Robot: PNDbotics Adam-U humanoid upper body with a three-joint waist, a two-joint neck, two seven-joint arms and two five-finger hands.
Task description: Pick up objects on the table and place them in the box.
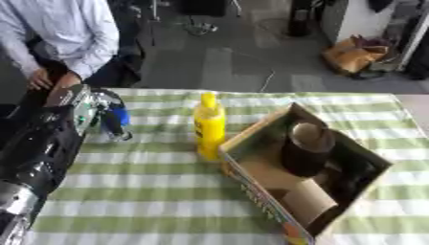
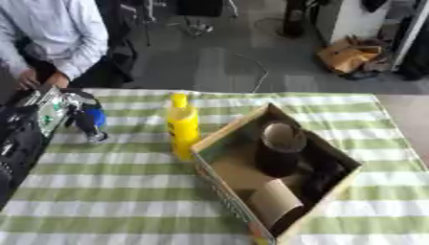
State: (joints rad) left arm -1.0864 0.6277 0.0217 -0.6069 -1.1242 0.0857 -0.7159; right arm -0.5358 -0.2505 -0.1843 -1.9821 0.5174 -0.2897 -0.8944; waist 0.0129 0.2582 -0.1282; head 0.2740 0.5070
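Note:
My left hand (image 1: pixel 102 114) comes in from the left over the far left part of the green and white striped table (image 1: pixel 151 191). Its fingers curl down round a small blue object (image 1: pixel 120 116), most of which is hidden. A yellow squeeze bottle (image 1: pixel 208 127) stands upright mid-table, right beside the left wall of an open cardboard box (image 1: pixel 255 128). The box lies askew on the right. Inside it are a dark round container (image 1: pixel 306 148) and a brown cardboard roll (image 1: pixel 311 201). My right hand shows in neither view.
My black left forearm (image 1: pixel 38 153) lies along the table's left edge. Bare striped cloth stretches in front of the bottle and between the bottle and my hand. The table's far edge runs just behind the box.

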